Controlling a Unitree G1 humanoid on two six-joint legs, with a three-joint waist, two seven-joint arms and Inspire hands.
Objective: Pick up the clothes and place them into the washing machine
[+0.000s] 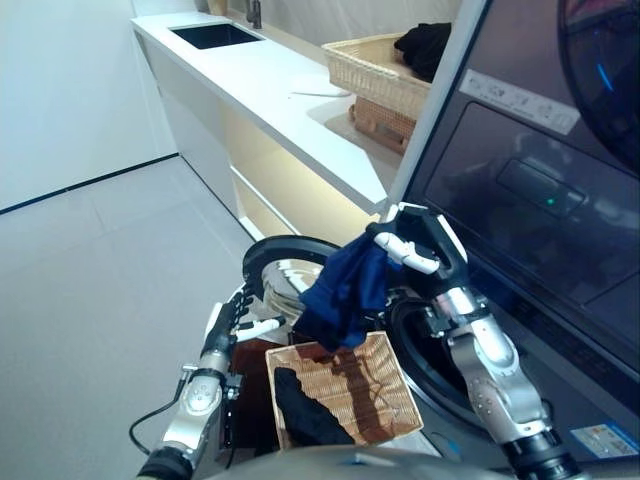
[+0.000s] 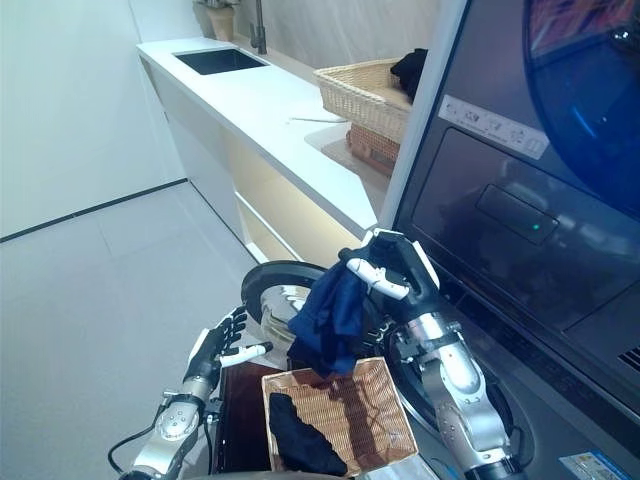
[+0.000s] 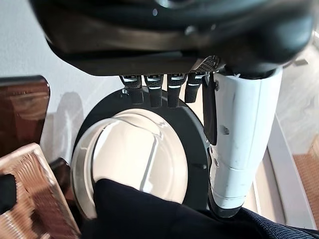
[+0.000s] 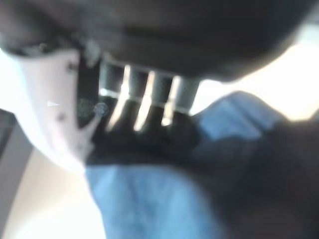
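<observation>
Washing machine [image 1: 520, 190] front at right, round door [image 1: 285, 270] swung open. Mid-transfer: right hand [image 1: 425, 245], fingers curled on blue garment [image 1: 345, 290], above wicker basket [image 1: 345, 390]. Left hand [image 1: 235, 320] open, idle. Next: into basket.

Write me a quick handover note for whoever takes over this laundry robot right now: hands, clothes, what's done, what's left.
Right hand: shut on the blue garment, held up over the wicker basket, beside the washing machine's drum opening.
Left hand: open, holding nothing, near the open washer door.
Done: blue garment lifted out of the drum.
Left: put it into the basket with the dark garment. Another basket with dark clothing sits on the counter.
</observation>
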